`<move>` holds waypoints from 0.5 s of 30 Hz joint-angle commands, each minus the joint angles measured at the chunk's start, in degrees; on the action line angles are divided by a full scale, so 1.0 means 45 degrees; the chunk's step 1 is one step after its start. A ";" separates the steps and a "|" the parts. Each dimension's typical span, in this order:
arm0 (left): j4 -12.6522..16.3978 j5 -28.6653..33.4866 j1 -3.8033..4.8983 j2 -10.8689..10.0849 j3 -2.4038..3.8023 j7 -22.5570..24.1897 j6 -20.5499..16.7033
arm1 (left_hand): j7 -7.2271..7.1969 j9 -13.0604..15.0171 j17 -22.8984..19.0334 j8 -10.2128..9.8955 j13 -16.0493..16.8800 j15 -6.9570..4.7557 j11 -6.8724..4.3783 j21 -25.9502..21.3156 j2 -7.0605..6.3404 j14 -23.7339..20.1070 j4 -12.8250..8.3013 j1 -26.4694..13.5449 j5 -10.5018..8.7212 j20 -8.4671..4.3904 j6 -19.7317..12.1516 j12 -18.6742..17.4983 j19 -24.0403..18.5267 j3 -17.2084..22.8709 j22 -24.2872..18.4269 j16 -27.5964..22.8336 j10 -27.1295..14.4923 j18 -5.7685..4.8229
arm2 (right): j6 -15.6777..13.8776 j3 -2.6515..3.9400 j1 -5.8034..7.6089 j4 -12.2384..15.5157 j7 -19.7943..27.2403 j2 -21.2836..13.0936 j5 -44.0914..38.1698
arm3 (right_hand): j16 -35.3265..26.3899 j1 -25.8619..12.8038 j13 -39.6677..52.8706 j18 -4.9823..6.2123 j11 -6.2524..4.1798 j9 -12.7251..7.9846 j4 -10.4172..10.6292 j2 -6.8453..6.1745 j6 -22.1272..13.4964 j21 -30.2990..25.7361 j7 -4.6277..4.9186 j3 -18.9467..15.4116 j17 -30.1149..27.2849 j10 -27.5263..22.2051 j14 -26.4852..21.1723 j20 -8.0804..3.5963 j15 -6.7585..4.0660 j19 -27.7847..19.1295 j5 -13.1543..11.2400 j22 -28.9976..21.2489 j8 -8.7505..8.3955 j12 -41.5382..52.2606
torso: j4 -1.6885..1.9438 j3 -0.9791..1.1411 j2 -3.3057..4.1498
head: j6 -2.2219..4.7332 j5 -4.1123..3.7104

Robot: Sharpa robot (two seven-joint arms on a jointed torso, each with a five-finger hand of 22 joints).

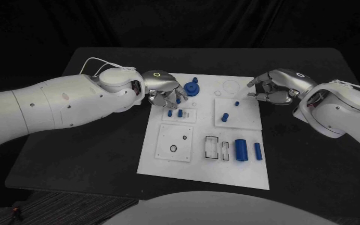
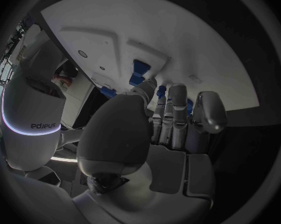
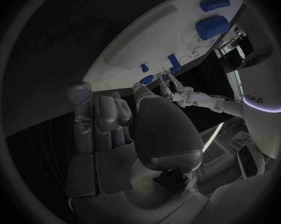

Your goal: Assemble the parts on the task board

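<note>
The white task board [image 1: 169,170] lies mid-table. My left hand [image 1: 159,86] hovers over its far left corner, fingers pointing down beside a blue gear [image 1: 193,87] and just above two short blue pegs [image 1: 175,113] that stand in a small raised plate. In the left wrist view the fingers [image 2: 177,114] lie close together with blue pieces [image 2: 138,69] past their tips; whether one is pinched is hidden. My right hand [image 1: 276,87] hangs at the board's far right edge, fingers [image 3: 106,119] curled in with nothing in them. Two blue cylinders [image 1: 241,149] lie at the near right.
Two more small blue pegs [image 1: 224,115] stand on a raised square plate at the board's right. A plate with a round hole [image 1: 174,142] and two rectangular slots [image 1: 212,147] lie nearer me. Bare black table [image 1: 90,152] surrounds the board.
</note>
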 commanded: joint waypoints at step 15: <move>0.0017 0.0010 0.0006 -0.0645 0.0018 0.0253 -0.3181 | -0.0507 -0.0324 -0.0198 0.0077 0.0577 0.0106 0.0076 -0.0137 0.0116 -0.0077 0.0248 -0.0016 -0.0039 0.0121 -0.1097 0.0333 -0.0015 -0.0827 0.1826 -0.0106 -0.0937 0.0081 | -0.0662 0.0009 0.0041 0.0443 0.0171 -0.0326 -0.0097 | -0.0331 0.0284 -0.1046 0.0247 -0.0001 -0.0066 -0.0111 -0.0098 0.0156 -0.0429 -0.0001 0.0178 -0.0247 -0.0921 -0.0168 0.0004 0.0010 -0.0132 0.0034 -0.0127 0.0066 -0.1243 | -0.0002 -0.0002 0.0006 | -0.0001 -0.0007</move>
